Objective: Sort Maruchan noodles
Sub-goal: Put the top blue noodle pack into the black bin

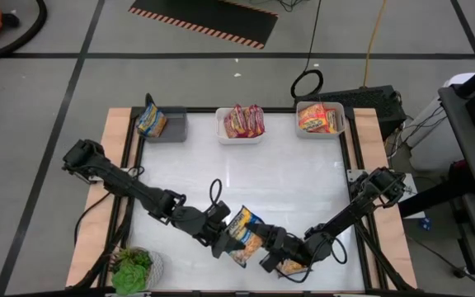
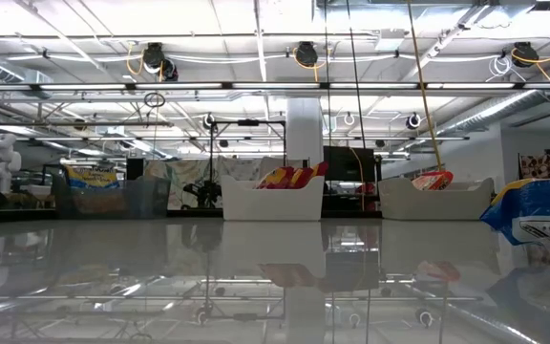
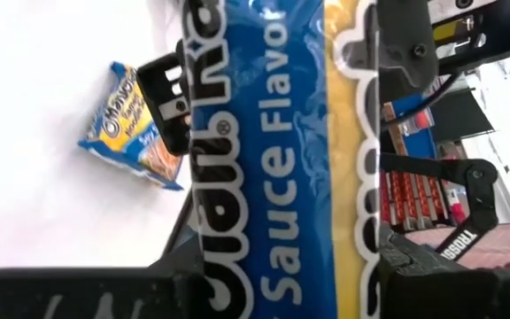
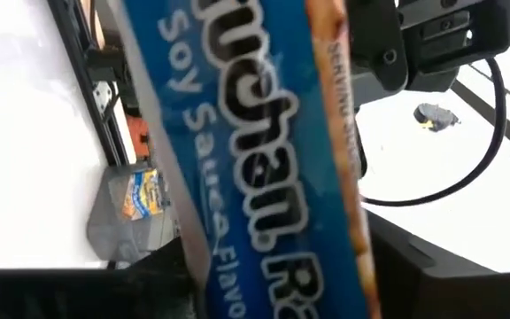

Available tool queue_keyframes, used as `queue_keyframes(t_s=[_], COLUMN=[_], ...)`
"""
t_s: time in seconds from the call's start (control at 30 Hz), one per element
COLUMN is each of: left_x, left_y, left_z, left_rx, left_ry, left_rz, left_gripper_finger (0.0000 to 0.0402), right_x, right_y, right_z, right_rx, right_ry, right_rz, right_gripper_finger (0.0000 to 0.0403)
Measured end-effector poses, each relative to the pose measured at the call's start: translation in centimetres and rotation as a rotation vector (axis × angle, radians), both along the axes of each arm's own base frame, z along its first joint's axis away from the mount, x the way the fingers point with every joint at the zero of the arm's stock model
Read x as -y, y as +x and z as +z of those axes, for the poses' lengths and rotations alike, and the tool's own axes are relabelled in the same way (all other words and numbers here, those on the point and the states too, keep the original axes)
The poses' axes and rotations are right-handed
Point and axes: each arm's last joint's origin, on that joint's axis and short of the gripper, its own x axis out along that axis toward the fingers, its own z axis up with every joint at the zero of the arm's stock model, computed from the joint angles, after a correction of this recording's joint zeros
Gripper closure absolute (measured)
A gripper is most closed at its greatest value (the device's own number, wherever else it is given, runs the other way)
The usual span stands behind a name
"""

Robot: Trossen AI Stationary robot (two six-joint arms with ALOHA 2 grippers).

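Meeting at the table's six o'clock edge, the left gripper [image 1: 228, 235] and right gripper [image 1: 272, 252] share one blue-and-yellow packet [image 1: 246, 233], which looks like a hand-over. The packet stands on edge between them, running through the left fingers, which are clamped on it. Whether the right fingers grip or stand apart, I cannot tell. Another blue packet [image 3: 135, 126] lies on the table [image 1: 287, 181] under the right gripper. Bins sit at twelve o'clock, the blue-packet bin [image 1: 167, 125] at eleven.
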Motion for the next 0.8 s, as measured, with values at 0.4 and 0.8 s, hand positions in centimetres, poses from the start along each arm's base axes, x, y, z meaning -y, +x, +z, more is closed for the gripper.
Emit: queue_keyframes(t_s=[0.4, 0.8], left_x=[-2.8, -5.5], left_y=[-0.3, -0.7], left_z=[2.5, 3.5], left_rx=[0.087, 0.094], left_ry=[0.036, 0.126], left_rz=[0.032, 0.068], left_gripper_finger=[0.0269, 0.0269], right_x=[-1.0, -1.2], right_y=[-1.5, -3.0], right_z=[1.8, 3.3], right_rx=[0.046, 0.067], right_ry=[0.004, 0.079], right_rz=[0.077, 0.066], right_gripper_finger=[0.0146, 0.0122])
